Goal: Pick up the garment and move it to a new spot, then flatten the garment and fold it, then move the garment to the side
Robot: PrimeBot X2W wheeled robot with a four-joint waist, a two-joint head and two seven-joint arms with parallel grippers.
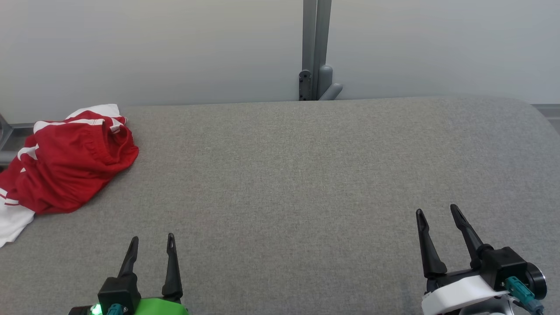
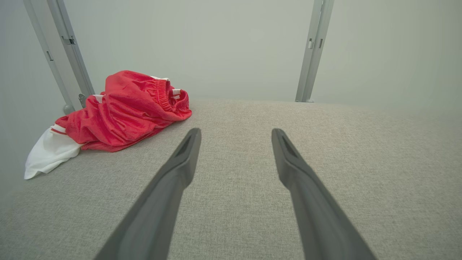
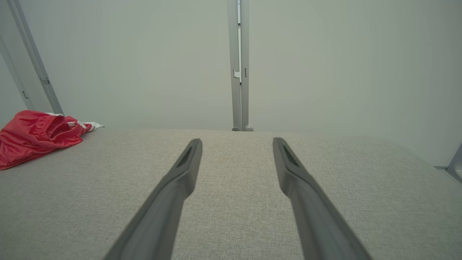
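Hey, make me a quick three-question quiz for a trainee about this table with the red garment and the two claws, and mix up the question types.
1. True or false: the left claw is shut on the red garment.
2. Multiple choice: in the head view, where on the grey table does the garment lie? A) at the left edge B) in the middle C) at the right edge
3. Fill in: the left claw and the right claw are both ____ and hold nothing.
Key: 1 false; 2 A; 3 open.
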